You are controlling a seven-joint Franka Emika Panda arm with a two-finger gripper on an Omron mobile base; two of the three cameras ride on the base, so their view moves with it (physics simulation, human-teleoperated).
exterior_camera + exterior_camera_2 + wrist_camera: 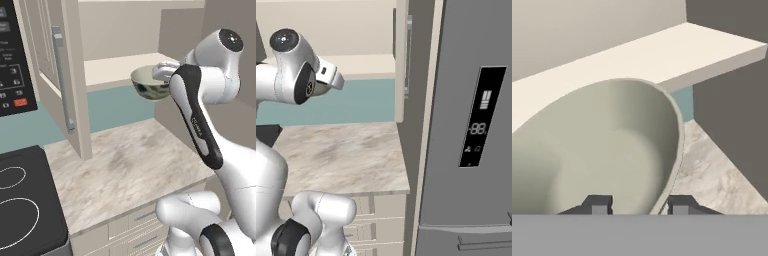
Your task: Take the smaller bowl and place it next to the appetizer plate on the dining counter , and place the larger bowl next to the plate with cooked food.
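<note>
Bowl first, as the left base view has it: a grey-green glazed bowl with a pale inside hangs in the air just in front of the open cabinet's lower shelf, above the marble counter and touching neither. The gripper meets it at the rim on the arm's side — a rim hold keeps the bowl upright and leaves its base free for setting down. Which of the two bowls it is cannot be told, since no twin is there to compare. The cabinet door stands swung wide, out of the arm's way, and a dark cooktop lies at the left.

From the right base view the arm's upper joints reach toward the same shelf beside a tall grey fridge; the bowl is hidden behind the arm.

In the hand view the two fingertips straddle the bowl's wall, one inside the cream hollow and one outside — the jaws are closed on the rim, gripping the bowl. My judgement: it is clear of the shelf and ready to be carried off toward the dining counter.
</note>
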